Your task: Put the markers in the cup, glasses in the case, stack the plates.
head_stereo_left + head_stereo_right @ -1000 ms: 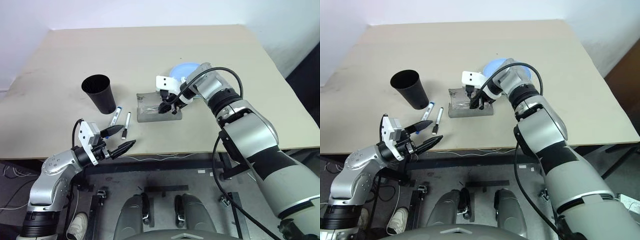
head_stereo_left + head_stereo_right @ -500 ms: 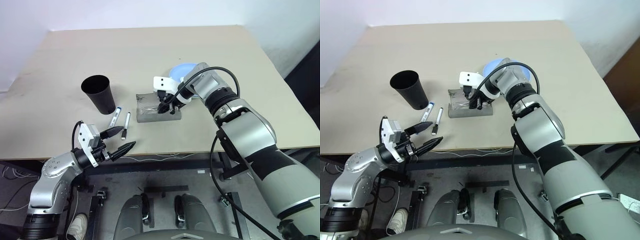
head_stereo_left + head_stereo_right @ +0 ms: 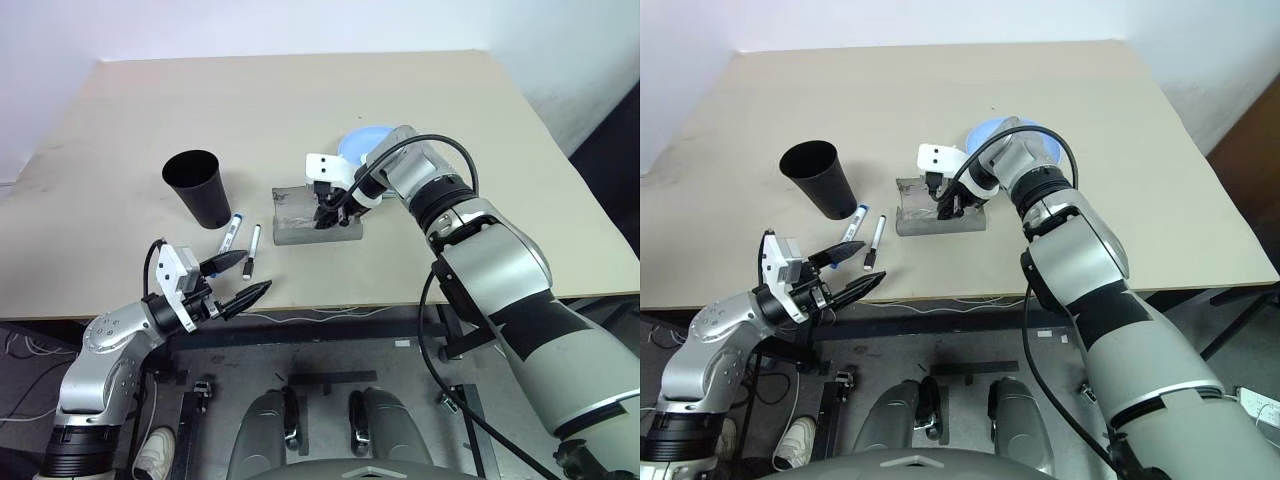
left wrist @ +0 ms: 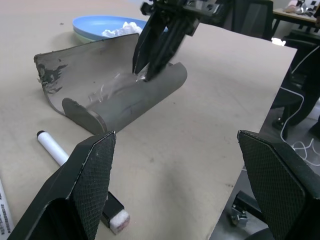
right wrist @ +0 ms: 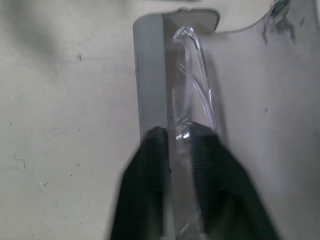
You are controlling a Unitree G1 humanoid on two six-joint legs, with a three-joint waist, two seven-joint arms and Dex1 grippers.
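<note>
Two claws were mine, and I tell them from left to right. My left claw point(image 3: 255, 271) hung just off the near edge of the table point(image 3: 300, 100), level, its black fingers point(image 4: 85, 185) spread wide with nothing between them, pointing in over the tabletop towards the markers and the case.

Further back on the left the cup point(image 3: 198, 187) stood upright on the table, mouth up, and I saw nothing inside it. Just beside its foot, on the near side, lay the markers, both flat on the tabletop and not in the cup. The blue-capped marker point(image 3: 231, 234) lay closest to the cup, with its tail end towards the cup's base. The black-capped marker point(image 3: 253, 250) lay just to the right of it, nearly parallel, apart from it, its black cap towards me.

Right of the markers, near the middle of the table, the case point(image 4: 125, 100) lay open, its lid tipped back. The glasses point(image 5: 192, 90) lay along the trough of the case. My right claw point(image 3: 322, 217) reached down into the case from the right and stood right at the clear frame; whether it clenched the glasses or stood loose about them I could not tell.

Behind my right arm, well apart from the cup, the blue plate point(image 3: 365, 140) sat with a pale green rim point(image 4: 80, 36) showing just under it, so the plates seemed stacked. Something white and crumpled point(image 4: 122, 31) rested on the blue plate
</note>
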